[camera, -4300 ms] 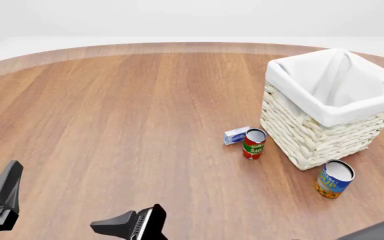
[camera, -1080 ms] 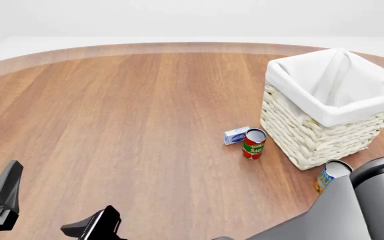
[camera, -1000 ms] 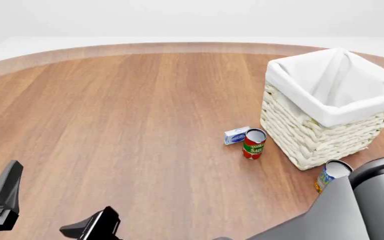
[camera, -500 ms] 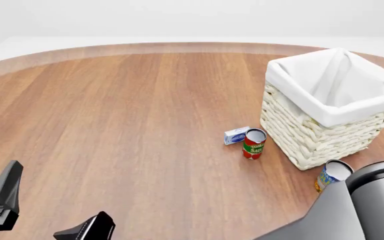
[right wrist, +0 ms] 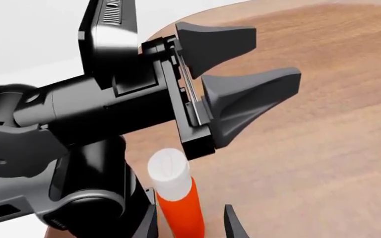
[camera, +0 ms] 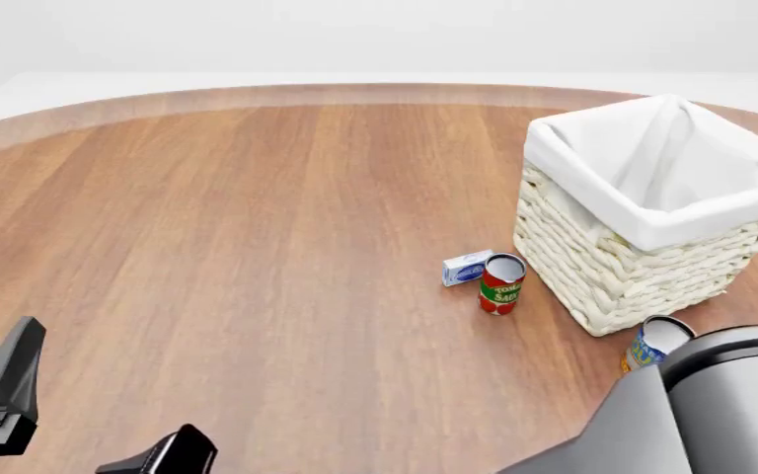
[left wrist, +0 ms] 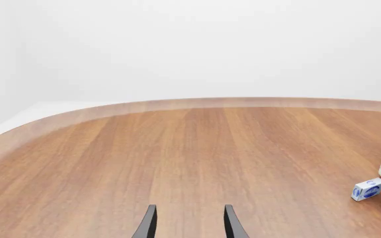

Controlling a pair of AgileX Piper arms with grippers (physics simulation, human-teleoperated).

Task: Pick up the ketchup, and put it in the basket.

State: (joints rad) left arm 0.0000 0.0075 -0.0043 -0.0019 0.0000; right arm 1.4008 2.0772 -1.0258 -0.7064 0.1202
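Observation:
The ketchup, an orange-red bottle with a white cap, shows only in the right wrist view, standing upright close to the left arm's base. My right gripper is open, with the bottle between its two fingertips. The left gripper is open and holds nothing; it hangs low over bare wood and also shows in the right wrist view, left gripper. The cream wicker basket with its white liner stands at the far right. In the front view the ketchup is out of sight.
A small red tomato sauce can and a little blue-and-white box sit just left of the basket. A blue-and-yellow can in front of the basket is partly hidden by my right arm. The left arm's body fills much of the right wrist view.
The right arm has swung in from the lower right and now covers more of the blue-and-yellow can. A dark gripper part at the bottom edge slid left and lower. The left gripper stayed put.

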